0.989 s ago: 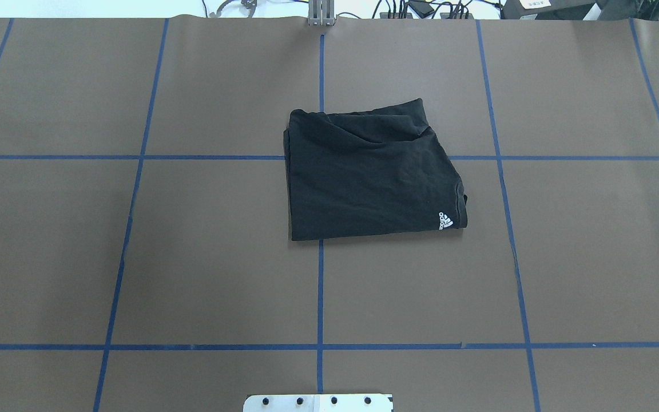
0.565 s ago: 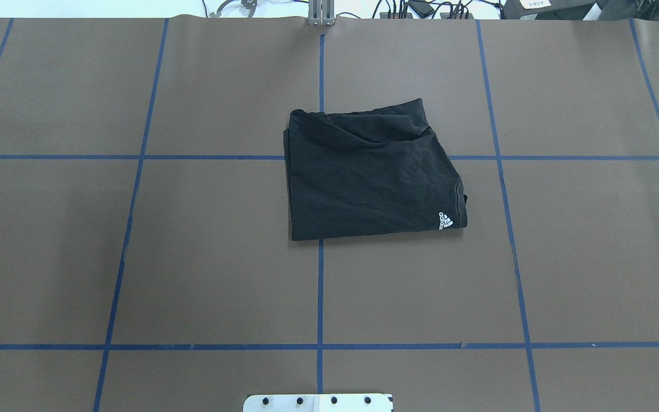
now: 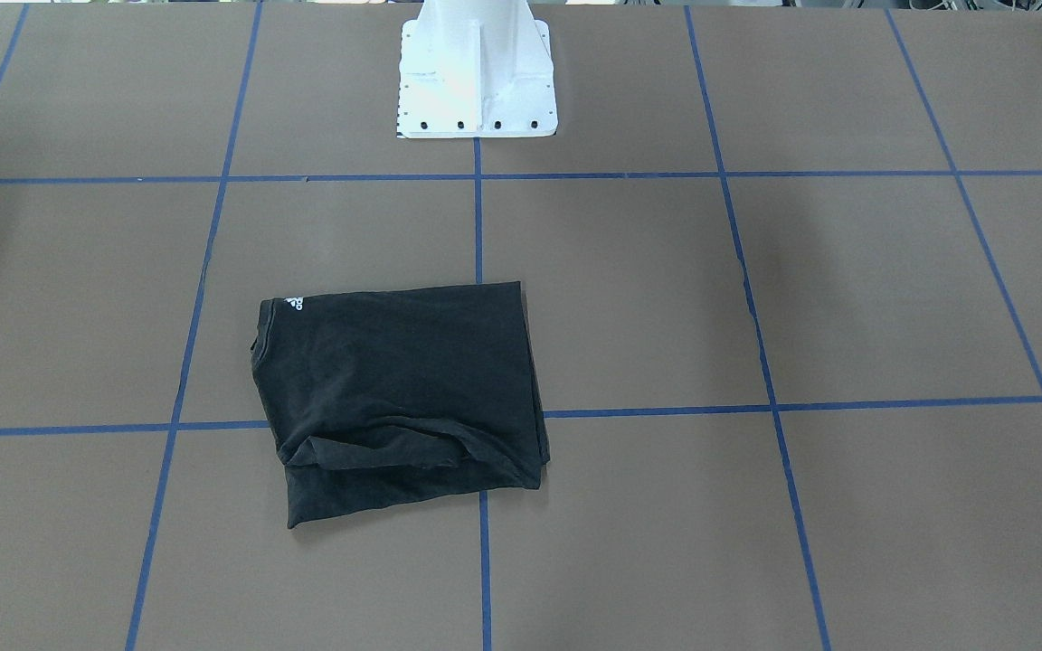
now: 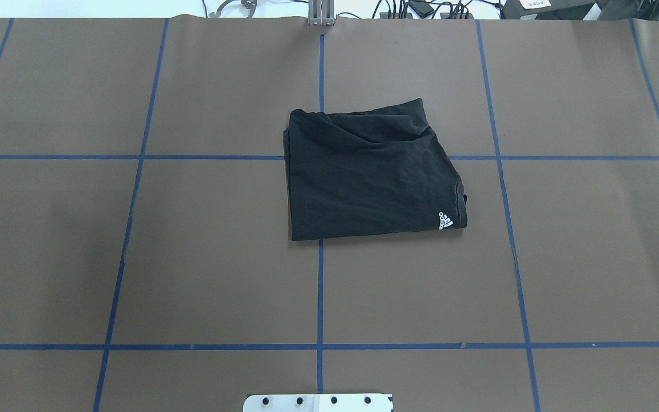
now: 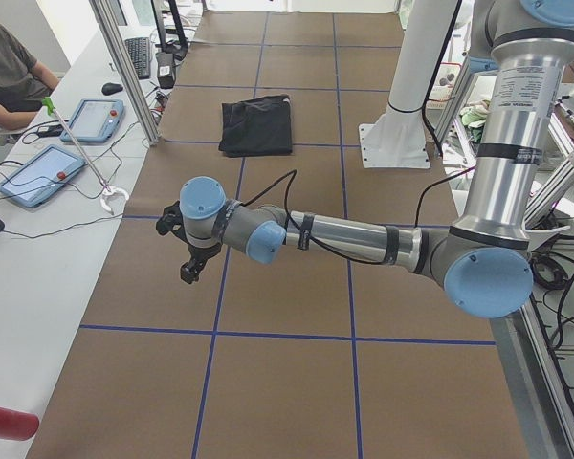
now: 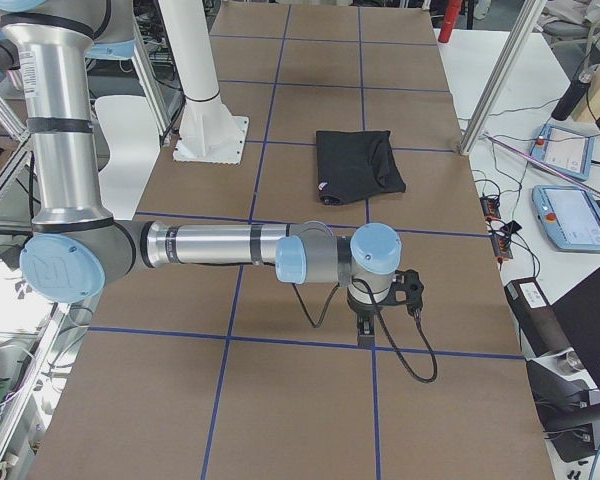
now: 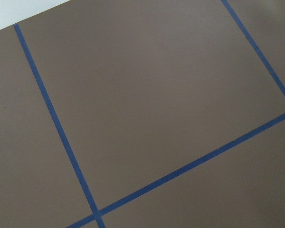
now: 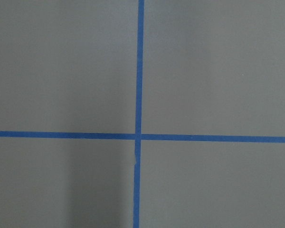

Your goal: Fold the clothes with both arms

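Apparently folded, the black T-shirt sits well apart from left tool and right tool (open or closed, cannot tell); keep both clear

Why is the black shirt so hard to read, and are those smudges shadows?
Overhead view: the T-shirt is flat black, faint creases and its white logo showing; a soft shadow dims the table at left. Front-facing view: the pedestal base glares white. Right wrist view: a darker band, lower left.
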### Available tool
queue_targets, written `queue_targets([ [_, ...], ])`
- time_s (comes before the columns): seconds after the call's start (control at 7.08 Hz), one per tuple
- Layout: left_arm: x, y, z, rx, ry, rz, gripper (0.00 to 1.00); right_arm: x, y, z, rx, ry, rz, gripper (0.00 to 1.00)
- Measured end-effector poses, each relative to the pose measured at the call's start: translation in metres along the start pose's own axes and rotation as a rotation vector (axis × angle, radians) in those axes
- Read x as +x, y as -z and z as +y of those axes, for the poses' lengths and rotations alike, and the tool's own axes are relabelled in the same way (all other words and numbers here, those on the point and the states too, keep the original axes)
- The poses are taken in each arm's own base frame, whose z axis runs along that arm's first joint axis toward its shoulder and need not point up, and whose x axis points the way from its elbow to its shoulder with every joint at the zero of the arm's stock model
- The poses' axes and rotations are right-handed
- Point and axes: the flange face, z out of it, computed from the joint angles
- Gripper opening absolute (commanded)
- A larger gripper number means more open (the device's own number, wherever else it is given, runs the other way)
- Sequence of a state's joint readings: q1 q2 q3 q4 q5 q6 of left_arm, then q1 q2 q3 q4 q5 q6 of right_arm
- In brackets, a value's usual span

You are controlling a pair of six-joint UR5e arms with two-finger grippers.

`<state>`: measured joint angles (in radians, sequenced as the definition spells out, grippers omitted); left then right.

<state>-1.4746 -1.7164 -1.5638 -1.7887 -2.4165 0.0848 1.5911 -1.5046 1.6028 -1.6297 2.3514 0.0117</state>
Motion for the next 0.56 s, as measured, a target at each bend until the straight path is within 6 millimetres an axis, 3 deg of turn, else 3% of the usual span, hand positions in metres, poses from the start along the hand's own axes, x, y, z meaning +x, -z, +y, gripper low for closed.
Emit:
queue_targets([
  [0.56,-0.009,-0.007,0.016,-0.035,0.052,-0.005,1.00,-0.012,-0.009,0.008,-0.065,-0.024,0.011,1.00],
])
